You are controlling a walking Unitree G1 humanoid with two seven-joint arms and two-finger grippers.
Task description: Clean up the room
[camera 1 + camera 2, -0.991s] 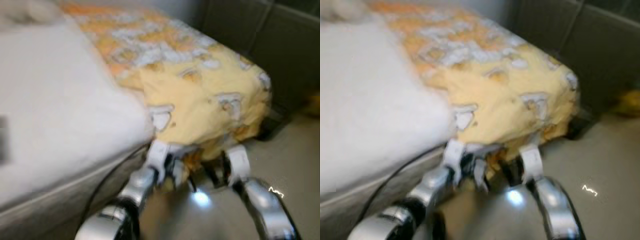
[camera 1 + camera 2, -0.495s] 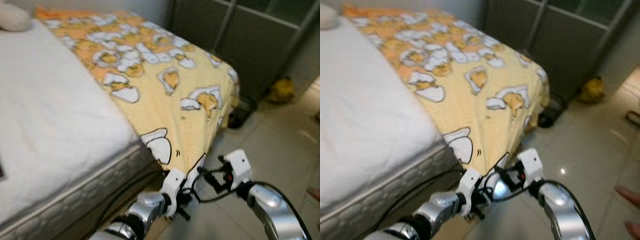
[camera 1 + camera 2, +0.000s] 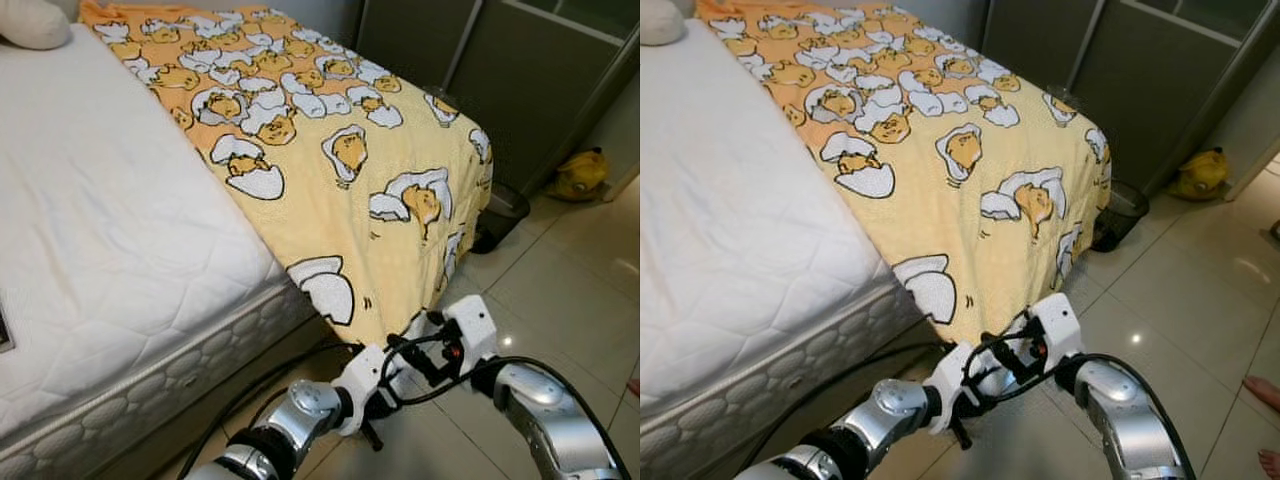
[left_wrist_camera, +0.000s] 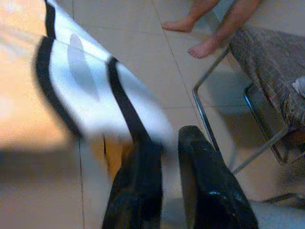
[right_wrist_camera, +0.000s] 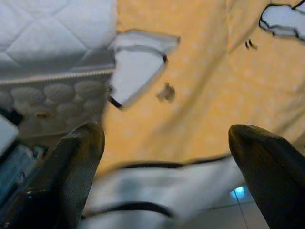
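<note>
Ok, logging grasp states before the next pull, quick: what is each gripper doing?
Left gripper: shut on the yellow blanket corner.
Right gripper: open, blanket edge between its fingers.

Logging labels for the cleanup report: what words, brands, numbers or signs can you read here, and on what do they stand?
None: no readable text anywhere.
The yellow blanket bears only cartoon egg pictures, no words.
The white mattress has plain quilting; a dark object at its edge is cut off and unreadable.
The yellow bag by the cabinet shows no legible label.
</note>
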